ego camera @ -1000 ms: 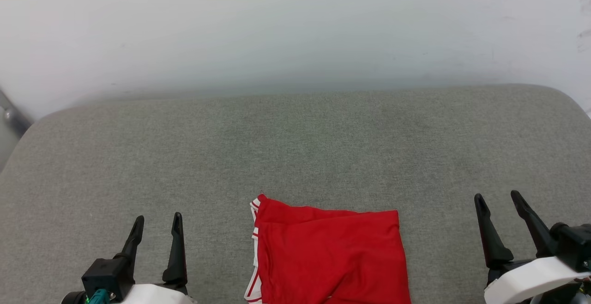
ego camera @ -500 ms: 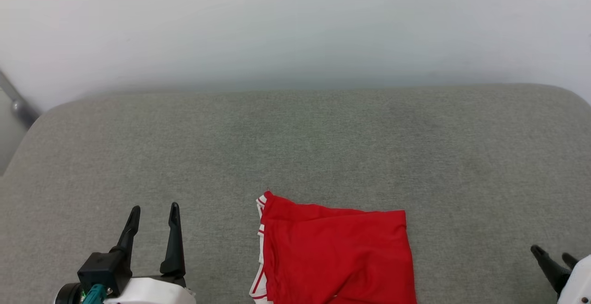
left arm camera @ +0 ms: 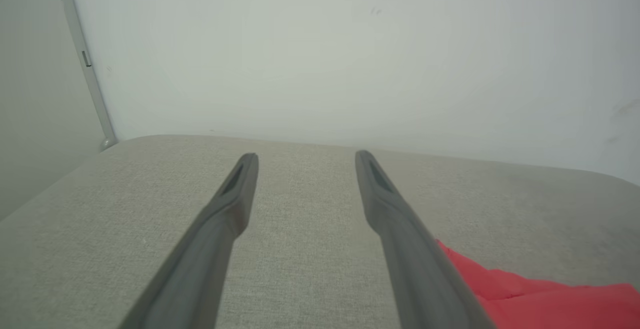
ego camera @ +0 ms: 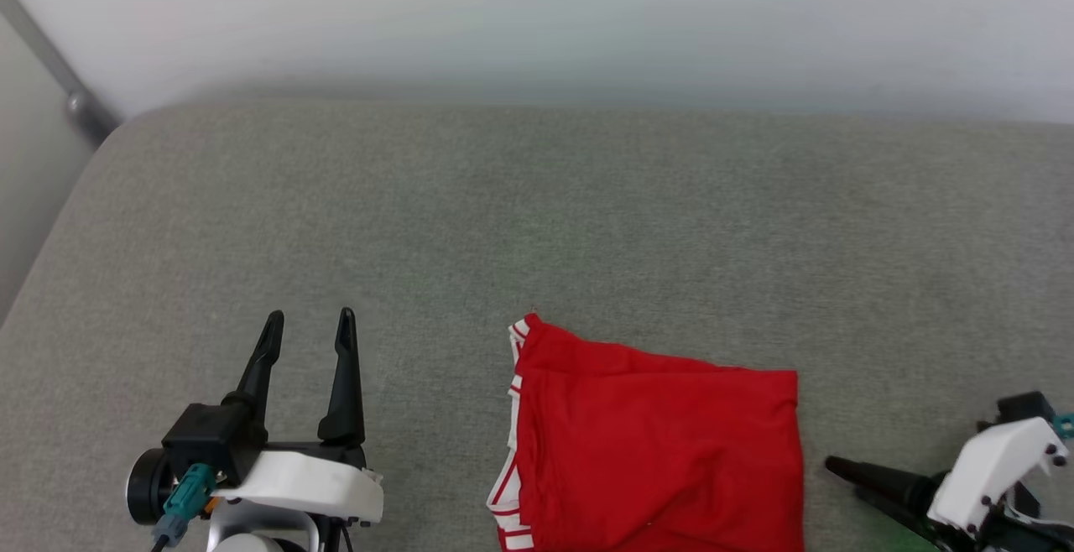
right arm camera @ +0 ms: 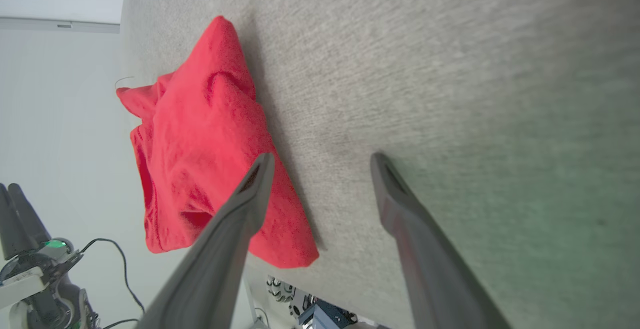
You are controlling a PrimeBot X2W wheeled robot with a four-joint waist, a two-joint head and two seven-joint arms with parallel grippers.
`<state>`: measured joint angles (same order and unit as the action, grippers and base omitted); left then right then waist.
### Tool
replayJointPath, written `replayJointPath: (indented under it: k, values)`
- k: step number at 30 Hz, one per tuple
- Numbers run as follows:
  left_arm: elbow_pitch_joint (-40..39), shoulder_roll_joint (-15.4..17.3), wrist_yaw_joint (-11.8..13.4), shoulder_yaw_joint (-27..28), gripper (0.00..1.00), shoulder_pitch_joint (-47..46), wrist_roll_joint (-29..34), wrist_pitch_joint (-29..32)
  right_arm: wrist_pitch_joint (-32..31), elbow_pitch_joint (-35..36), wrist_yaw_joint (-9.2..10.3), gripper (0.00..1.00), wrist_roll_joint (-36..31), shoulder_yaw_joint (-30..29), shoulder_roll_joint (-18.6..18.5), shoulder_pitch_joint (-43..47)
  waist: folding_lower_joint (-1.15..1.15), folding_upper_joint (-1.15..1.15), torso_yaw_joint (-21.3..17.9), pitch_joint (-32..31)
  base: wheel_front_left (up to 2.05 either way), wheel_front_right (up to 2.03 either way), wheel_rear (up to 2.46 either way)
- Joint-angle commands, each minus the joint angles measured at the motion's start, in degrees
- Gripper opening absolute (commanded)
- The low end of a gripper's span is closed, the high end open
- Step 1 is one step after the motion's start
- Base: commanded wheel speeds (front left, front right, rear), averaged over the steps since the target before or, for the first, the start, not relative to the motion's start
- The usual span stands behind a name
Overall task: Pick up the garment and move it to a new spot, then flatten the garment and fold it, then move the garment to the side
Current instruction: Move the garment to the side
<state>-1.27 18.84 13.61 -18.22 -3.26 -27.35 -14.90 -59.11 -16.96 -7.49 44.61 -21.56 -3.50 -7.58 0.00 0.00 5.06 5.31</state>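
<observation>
Neatly folded red garment (ego camera: 654, 451), striped white trim.

Cut off at the head view's bottom edge: near end of the garment (ego camera: 654, 451), rear of the right tool (ego camera: 841, 478).
</observation>
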Motion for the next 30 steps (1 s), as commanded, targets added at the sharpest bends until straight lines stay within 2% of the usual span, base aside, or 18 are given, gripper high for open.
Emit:
replayJointPath:
  k: [1,9,10,11,12,13,16,21,26,30]
  values:
    - [0.2,-0.2,-0.4,0.0,1.00,-0.8,0.5,-0.3,-0.1,-0.7,0.00,1.00,0.8,0.3,0.3,-1.1,0.00,0.00,1.3,1.3,0.00,0.00,0.00]
    - [1.5,-1.7,-2.0,0.4,1.00,-2.9,1.6,-0.4,0.4,-10.6,0.04,1.00,9.4,6.1,0.9,-6.0,0.00,0.00,3.4,2.9,0.00,0.00,0.00]
    - [1.7,-2.0,-2.2,0.4,1.00,-3.1,1.6,-0.4,0.6,-11.4,0.05,0.78,10.0,6.9,0.9,-6.2,0.00,0.00,3.5,3.0,0.00,0.00,0.00]
    - [1.8,-2.2,-2.4,0.5,1.00,-3.1,1.8,-0.4,0.9,-12.0,0.05,0.42,10.3,7.6,0.9,-6.4,0.00,0.00,3.6,2.9,0.00,0.00,0.00]
    - [2.0,-2.4,-2.5,0.7,1.00,-3.1,1.9,-0.4,1.1,-12.4,0.05,0.19,10.5,8.3,0.9,-6.5,0.00,0.00,3.7,2.8,0.00,0.00,0.00]
    - [2.2,-2.5,-2.6,0.8,1.00,-3.0,2.0,-0.4,1.5,-12.7,0.05,0.00,10.7,8.8,0.9,-6.5,0.00,0.00,3.7,2.7,0.00,0.00,0.00]
    - [2.8,-2.7,-3.0,1.3,1.00,-2.2,2.3,-0.4,2.3,-12.1,0.01,0.00,10.1,10.2,0.7,-7.0,0.00,0.00,3.4,1.8,0.00,0.00,0.00]
    - [3.5,-2.9,-3.4,1.7,1.00,-1.0,2.9,-0.4,4.8,-8.4,0.01,0.00,6.7,14.7,-2.1,-6.7,0.00,0.00,1.6,-0.8,0.00,0.00,0.00]
    - [3.4,-3.0,-3.6,2.4,1.00,0.5,2.8,-0.3,8.3,-5.3,0.00,0.00,-0.9,21.3,-7.0,-6.1,0.00,0.00,-2.0,-2.9,0.00,0.00,0.00]
    - [2.8,-3.2,-3.6,2.9,1.00,1.3,3.0,-0.3,11.1,-5.2,0.01,0.00,-8.6,25.7,-11.5,-7.6,0.00,0.00,-6.6,-3.4,0.00,0.00,0.00]
